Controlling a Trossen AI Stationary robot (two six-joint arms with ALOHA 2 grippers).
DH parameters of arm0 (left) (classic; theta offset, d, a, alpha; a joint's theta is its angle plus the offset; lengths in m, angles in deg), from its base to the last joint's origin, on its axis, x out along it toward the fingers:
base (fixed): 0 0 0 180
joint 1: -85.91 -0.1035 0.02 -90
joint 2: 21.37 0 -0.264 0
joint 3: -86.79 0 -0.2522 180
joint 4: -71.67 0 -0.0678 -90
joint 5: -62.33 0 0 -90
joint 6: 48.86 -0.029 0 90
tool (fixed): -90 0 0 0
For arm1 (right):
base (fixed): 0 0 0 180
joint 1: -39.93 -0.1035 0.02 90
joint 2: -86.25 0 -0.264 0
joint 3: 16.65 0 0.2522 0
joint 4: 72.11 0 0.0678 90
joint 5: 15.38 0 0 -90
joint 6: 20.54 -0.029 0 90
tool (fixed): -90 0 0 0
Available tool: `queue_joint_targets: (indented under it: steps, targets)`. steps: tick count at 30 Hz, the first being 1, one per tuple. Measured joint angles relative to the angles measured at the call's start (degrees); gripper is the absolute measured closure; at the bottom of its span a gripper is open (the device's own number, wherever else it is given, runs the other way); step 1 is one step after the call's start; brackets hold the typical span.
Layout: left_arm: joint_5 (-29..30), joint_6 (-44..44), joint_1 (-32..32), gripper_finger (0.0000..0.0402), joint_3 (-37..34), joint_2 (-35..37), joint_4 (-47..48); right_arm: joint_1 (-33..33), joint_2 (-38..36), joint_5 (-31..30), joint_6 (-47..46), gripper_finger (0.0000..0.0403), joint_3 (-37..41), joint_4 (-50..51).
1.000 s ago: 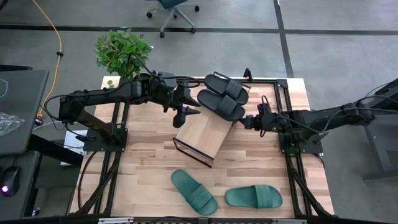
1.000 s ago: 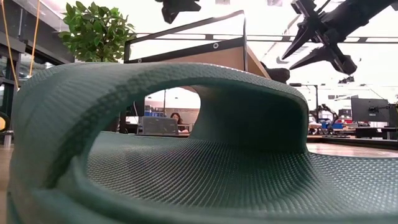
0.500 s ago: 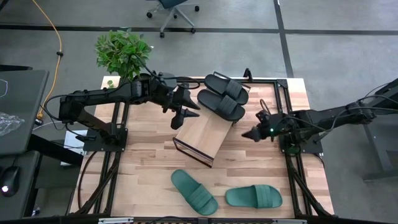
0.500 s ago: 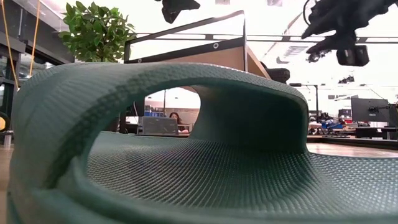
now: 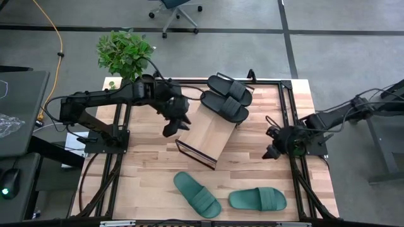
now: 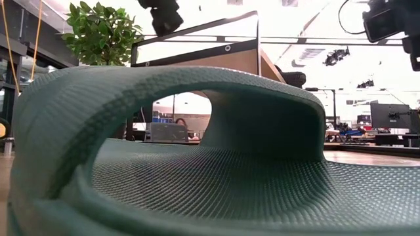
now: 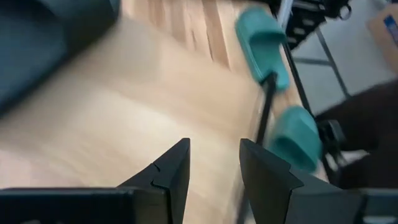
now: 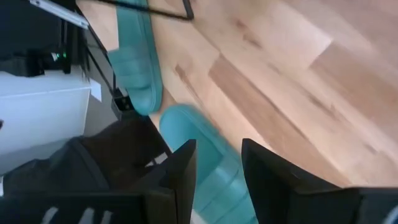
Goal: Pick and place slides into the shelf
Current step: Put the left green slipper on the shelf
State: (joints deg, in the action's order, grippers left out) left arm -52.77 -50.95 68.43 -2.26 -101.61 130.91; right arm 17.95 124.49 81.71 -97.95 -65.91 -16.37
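Two black slides [image 5: 226, 97] lay on the shelf [image 5: 207, 133]; two teal slides [image 5: 197, 193] remained on the worktop [image 5: 145, 164], long axes roughly crosswise; the right claw [image 5: 271, 152] (released, empty) hung nearer them than the left claw [image 5: 174, 128], likewise released.

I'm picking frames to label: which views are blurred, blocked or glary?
Left wrist view: motion-smeared, teal slides and shelf board soft. Right wrist view: milder smear on the slides. Low view: a teal slide fills the frame, bright background washed out. High view: sharp, evenly lit.
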Motion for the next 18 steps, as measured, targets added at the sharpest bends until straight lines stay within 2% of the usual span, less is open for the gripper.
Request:
queue_joint_targets:
  steps: [3, 6, 12, 18]
  targets:
    - [-0.2, 0.9, 2.2, 0.0281, 0.0, 1.2, 5.4, -3.8, 0.0, -1.7, -3.0, 0.0286, 0.0, 0.0]
    - [1.9, 2.2, 5.9, 0.0297, 0.0, 2.7, 9.8, -7.8, 0.0, -6.0, -5.9, 0.0286, 0.0, -0.5]
    - [8.8, 8.1, 14.4, 0.0331, 0.0, 3.8, 10.9, -13.9, 0.0, -19.5, -10.0, 0.0286, 0.0, -6.2]
    - [11.1, 12.3, 22.4, 0.0347, 0.0, 3.8, 10.7, -15.3, 1.1, -31.3, -11.3, 0.0286, 0.0, -9.9]
